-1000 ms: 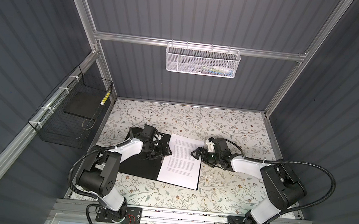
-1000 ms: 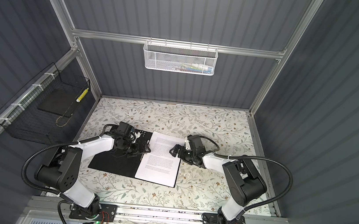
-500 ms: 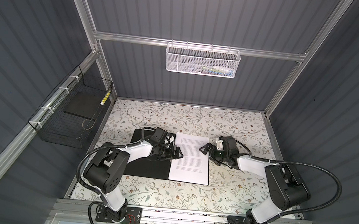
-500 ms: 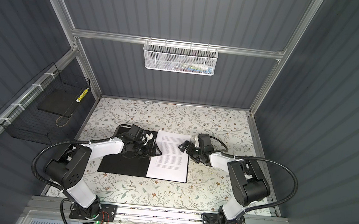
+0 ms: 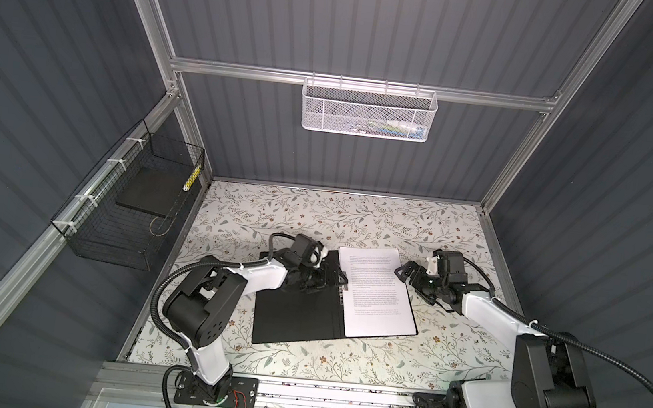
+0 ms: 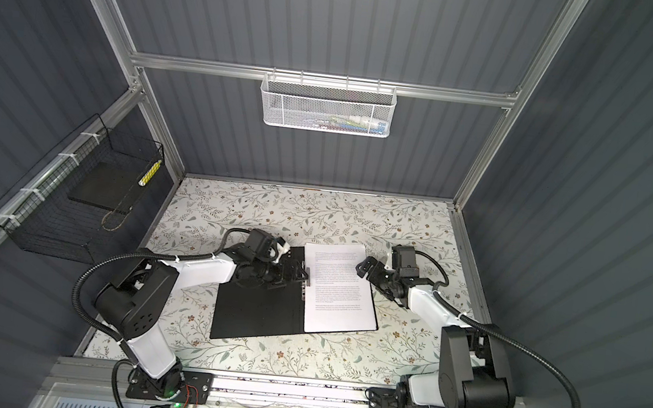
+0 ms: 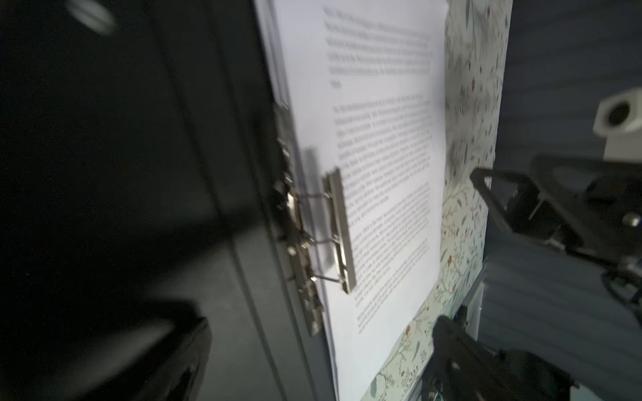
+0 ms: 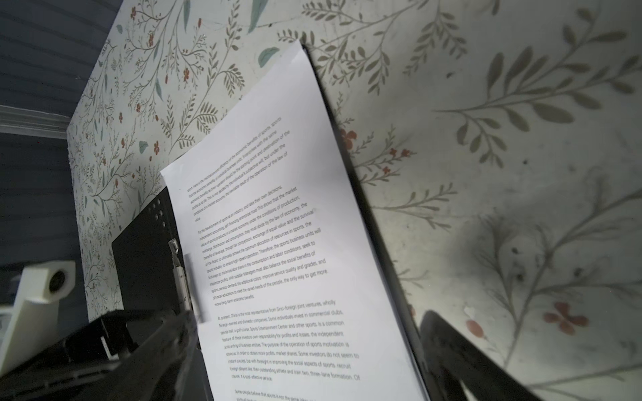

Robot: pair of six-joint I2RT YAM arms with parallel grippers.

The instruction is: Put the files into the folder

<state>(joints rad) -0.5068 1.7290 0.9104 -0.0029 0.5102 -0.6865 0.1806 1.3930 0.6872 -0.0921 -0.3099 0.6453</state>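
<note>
The folder point(image 5: 295, 314) point(image 6: 258, 314) lies open, black inside up, in both top views. The files point(image 5: 379, 299) point(image 6: 338, 290), white printed sheets, rest on its right half. The metal clip point(image 7: 342, 232) at the spine reaches over the sheets' edge. My left gripper point(image 5: 322, 283) point(image 7: 321, 333) hovers at the spine beside the clip, jaws wide apart and holding nothing. My right gripper point(image 5: 412, 282) point(image 8: 307, 319) is open at the far right edge of the files point(image 8: 295, 243), gripping nothing.
The floral table point(image 5: 315, 212) is fenced by aluminium posts and grey walls. A black wire basket point(image 5: 127, 207) hangs on the left wall. A white mesh basket point(image 5: 369, 109) hangs on the back rail. Both arm bases sit on the front rail.
The open folder and the sheets on it have slid to the right and turned. Both grippers have moved right along with them.
</note>
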